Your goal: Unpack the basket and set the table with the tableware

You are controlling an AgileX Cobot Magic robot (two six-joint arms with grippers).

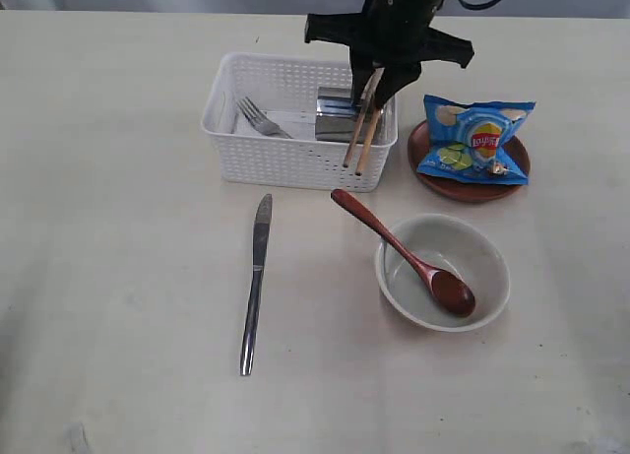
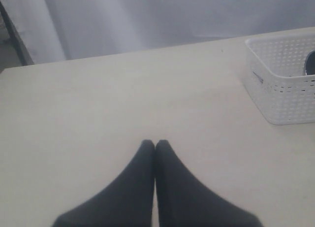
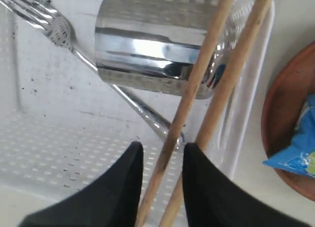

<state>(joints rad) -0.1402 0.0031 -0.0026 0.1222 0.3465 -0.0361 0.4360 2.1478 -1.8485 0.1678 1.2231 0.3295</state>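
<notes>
basket (image 1: 285, 163), far edge of table (image 1: 118, 227): fork (image 1: 258, 117), steel cup (image 1: 333, 112), chopsticks (image 1: 359, 139) tilted | plate (image 1: 463, 191) beside it: chip bag (image 1: 475, 139) | bowl (image 1: 463, 247): wooden spoon (image 1: 394, 239) | knife (image 1: 256, 277) on table | left gripper (image 2: 155, 143): together | right gripper (image 3: 162, 145): straddles chopsticks, clamp unclear

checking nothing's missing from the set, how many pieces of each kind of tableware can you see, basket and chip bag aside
long shiny steel knife: 1
steel fork: 1
pale wooden chopsticks: 2
reddish-brown wooden spoon: 1
pale cream round bowl: 1
round brown plate: 1
small steel cup: 1
total: 8
</notes>
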